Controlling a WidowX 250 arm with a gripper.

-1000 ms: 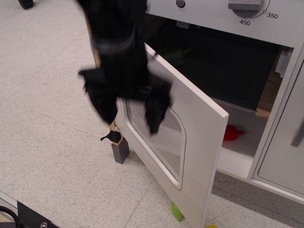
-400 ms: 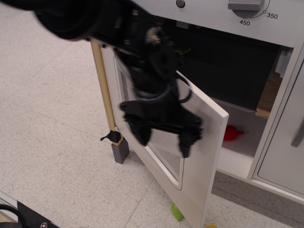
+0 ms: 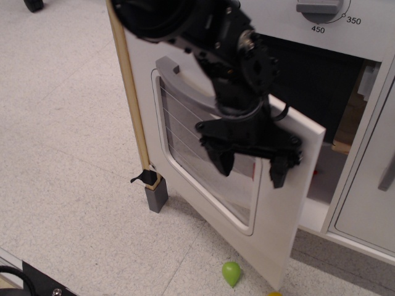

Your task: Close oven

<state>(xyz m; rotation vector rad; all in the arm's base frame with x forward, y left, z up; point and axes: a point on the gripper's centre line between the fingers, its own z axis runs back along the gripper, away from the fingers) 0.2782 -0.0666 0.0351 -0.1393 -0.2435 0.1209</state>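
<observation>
The white toy oven [image 3: 345,74] stands at the upper right with a grey temperature dial [image 3: 320,7] and a dark inside. Its door [image 3: 271,228] hangs partly open, swung toward the opening, with a line-striped rounded window [image 3: 191,154] and a grey bar handle [image 3: 179,71]. My black gripper [image 3: 252,165] is open and empty. It hangs in front of the door's outer face, near its free edge, fingers pointing down. Whether the fingertips [image 3: 278,176] touch the door is not clear. My arm hides the oven's upper left.
A plain white cabinet door with a grey handle [image 3: 387,176] is at the right. A green toy [image 3: 231,272] lies on the speckled floor below the door. A wooden post with a grey foot [image 3: 156,197] stands at the unit's left corner.
My gripper has moved from left of the door rightward and down across its face. The door has swung further toward shut, now hiding the red thing on the lower shelf.
</observation>
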